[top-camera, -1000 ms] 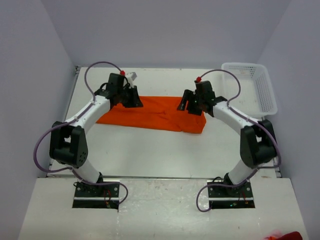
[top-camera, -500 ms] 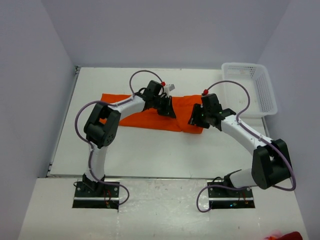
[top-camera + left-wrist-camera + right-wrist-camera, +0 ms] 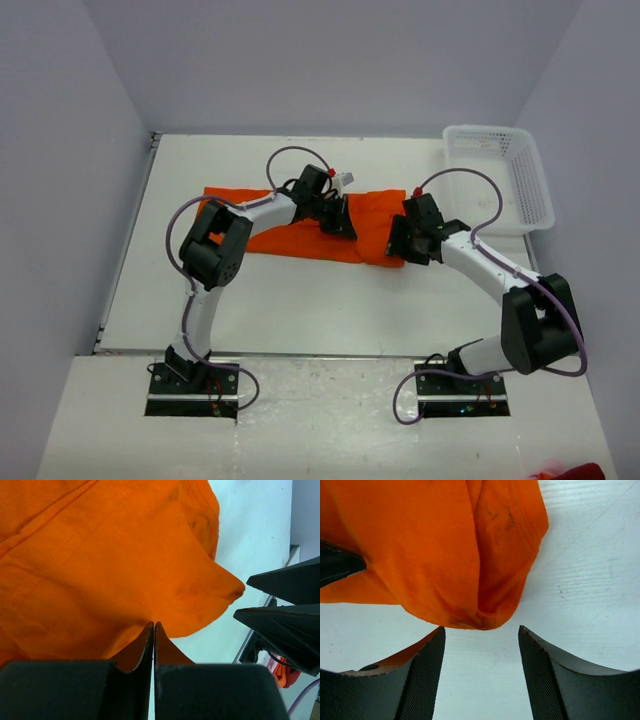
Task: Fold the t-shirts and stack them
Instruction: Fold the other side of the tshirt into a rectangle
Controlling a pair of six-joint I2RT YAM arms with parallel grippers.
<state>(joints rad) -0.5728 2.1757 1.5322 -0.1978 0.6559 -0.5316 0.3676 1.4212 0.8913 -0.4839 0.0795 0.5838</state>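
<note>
orange t-shirt (image 3: pixel 275 238) (image 3: pixel 100 555) (image 3: pixel 430 545): i see it lying as a long wrinkled band on the table (image 3: pixel 300 300). it sits to the left of the white basket (image 3: pixel 540 180) and apart from it, and the end nearer the basket is doubled over on itself.

left gripper (image 3: pixel 338 218) (image 3: pixel 153 625): it is over the middle of the band, farther from the basket than its partner. its jaws are pressed together, with a cusp of the cloth's edge pinched at their tips.

right gripper (image 3: pixel 400 240) (image 3: pixel 481 630): it is at the end of the shirt nearest the basket. its jaws stand apart, and the rounded fold of the cloth lies just beyond the tips with bare table between them.

the two grippers are near each other, each one's fingers visible in the other's wrist view.
</note>
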